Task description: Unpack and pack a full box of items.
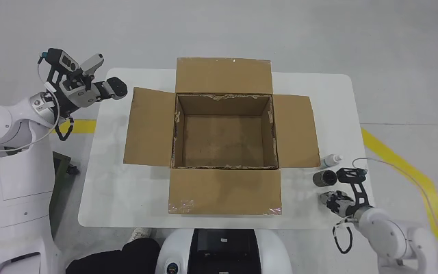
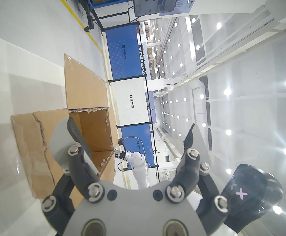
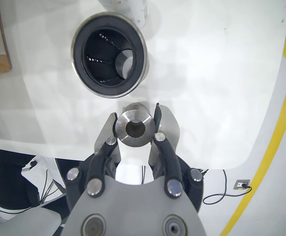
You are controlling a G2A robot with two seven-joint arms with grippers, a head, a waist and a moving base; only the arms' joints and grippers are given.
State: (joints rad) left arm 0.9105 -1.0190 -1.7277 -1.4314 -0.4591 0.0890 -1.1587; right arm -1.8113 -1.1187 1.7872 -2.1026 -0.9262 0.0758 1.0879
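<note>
An open cardboard box (image 1: 226, 190) stands mid-table with all its flaps folded out, and its floor is bare. My right gripper (image 1: 328, 201) (image 3: 136, 112) is at the table's front right, opening around a small hollow metal cylinder (image 1: 323, 198) (image 3: 135, 127) low over the tabletop. Just beyond it lies a larger metal cylinder (image 1: 323, 179) (image 3: 108, 54) with a black inside, and past that a white bottle (image 1: 332, 160) (image 3: 125, 7). My left gripper (image 1: 116, 88) (image 2: 131, 125) is raised off the table's far left corner, open and holding nothing, pointing towards the box (image 2: 89, 89).
The white table (image 1: 109, 185) has rounded corners; its front edge runs close behind my right gripper. Yellow floor tape (image 1: 404, 171) passes to the right of the table. Bare tabletop lies to the left of the box.
</note>
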